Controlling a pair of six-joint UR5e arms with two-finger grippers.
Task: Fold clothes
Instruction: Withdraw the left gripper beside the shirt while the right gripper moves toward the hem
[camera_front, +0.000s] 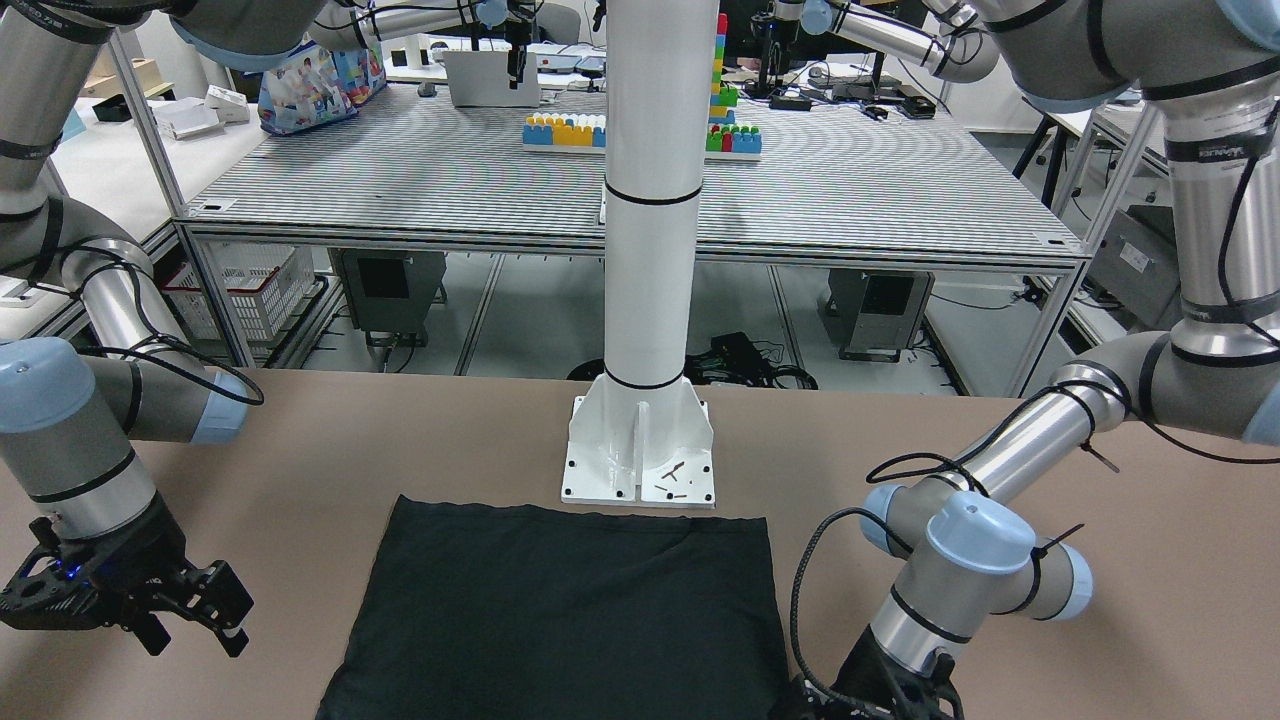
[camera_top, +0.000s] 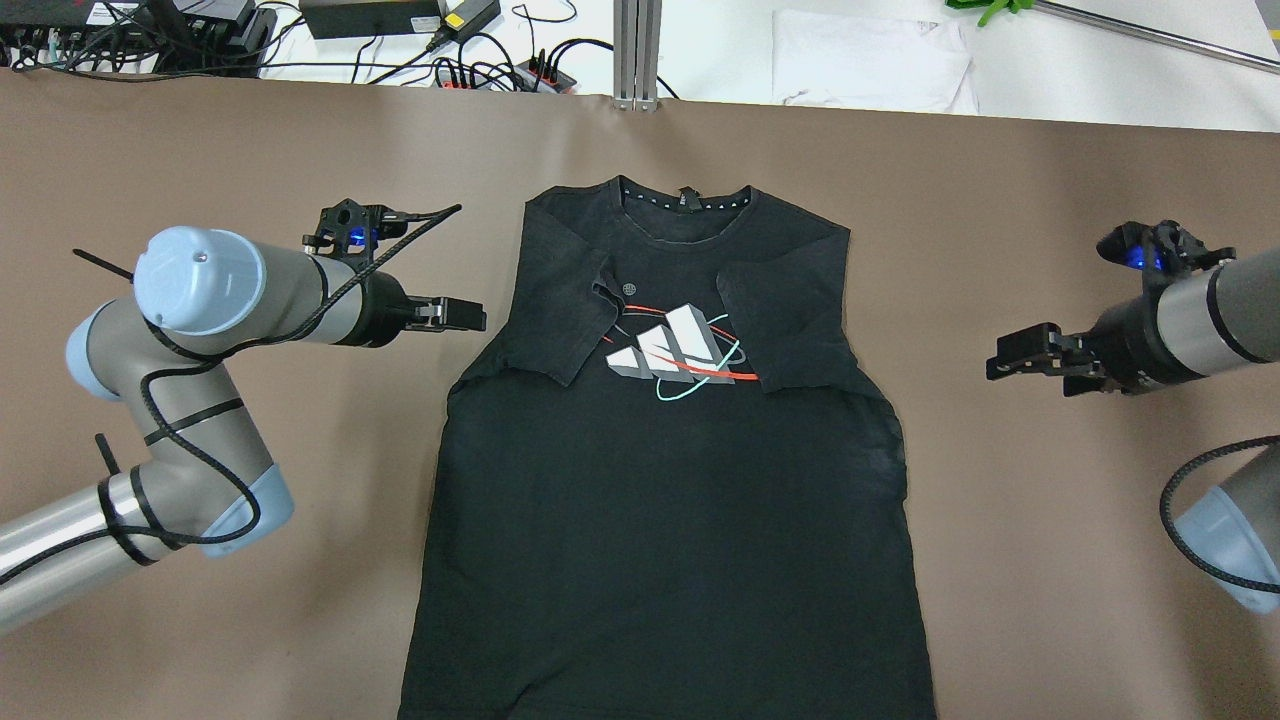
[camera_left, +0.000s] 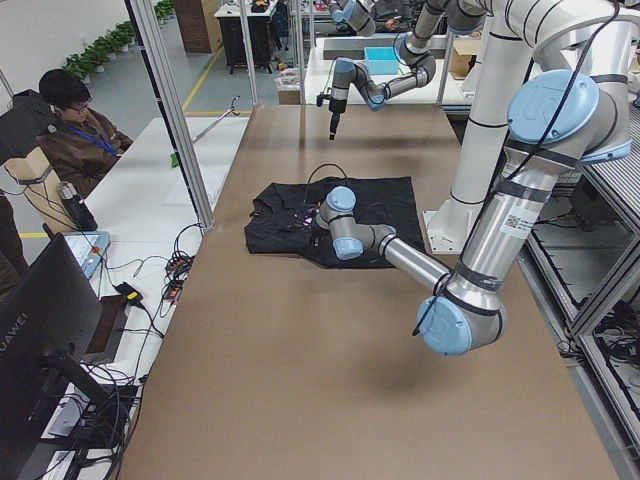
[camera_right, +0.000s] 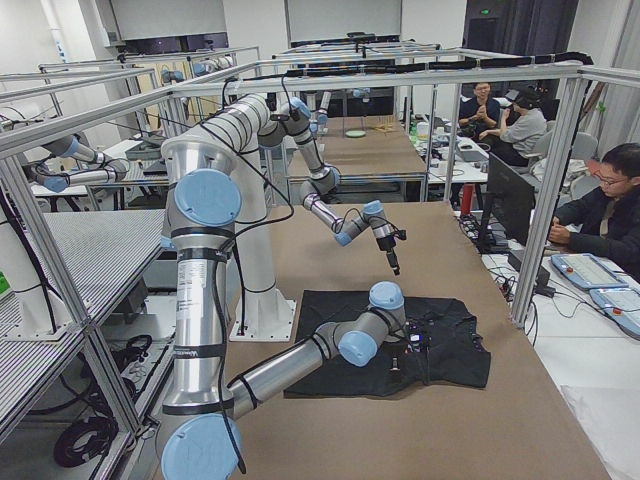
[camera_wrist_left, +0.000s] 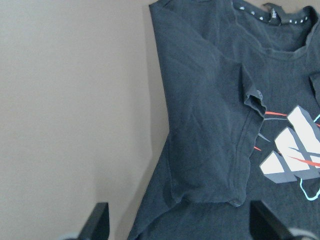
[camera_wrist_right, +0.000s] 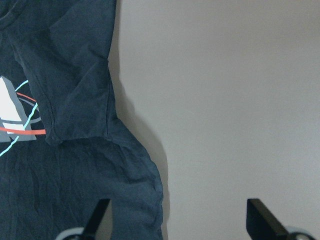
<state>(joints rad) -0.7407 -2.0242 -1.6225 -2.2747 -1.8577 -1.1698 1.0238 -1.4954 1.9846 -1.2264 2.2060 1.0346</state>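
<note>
The clothes are one black T-shirt (camera_top: 660, 500) with a white, red and teal chest logo (camera_top: 680, 350). It lies flat on the brown table (camera_top: 200, 150), collar at the far edge, both short sleeves folded in over the chest. My left gripper (camera_top: 478, 316) is open and empty, hovering just left of the folded left sleeve; its wrist view shows the sleeve (camera_wrist_left: 210, 125) between spread fingertips (camera_wrist_left: 99, 222). My right gripper (camera_top: 995, 362) is open and empty, apart from the shirt's right side (camera_wrist_right: 65, 165). The front view shows the shirt's plain hem half (camera_front: 570, 610).
The white pillar's base plate (camera_front: 640, 460) stands at the shirt's hem edge. Cables and power strips (camera_top: 400, 20) and a white sheet (camera_top: 870, 60) lie beyond the table's far edge. Seated people (camera_left: 70, 130) are at the side desks.
</note>
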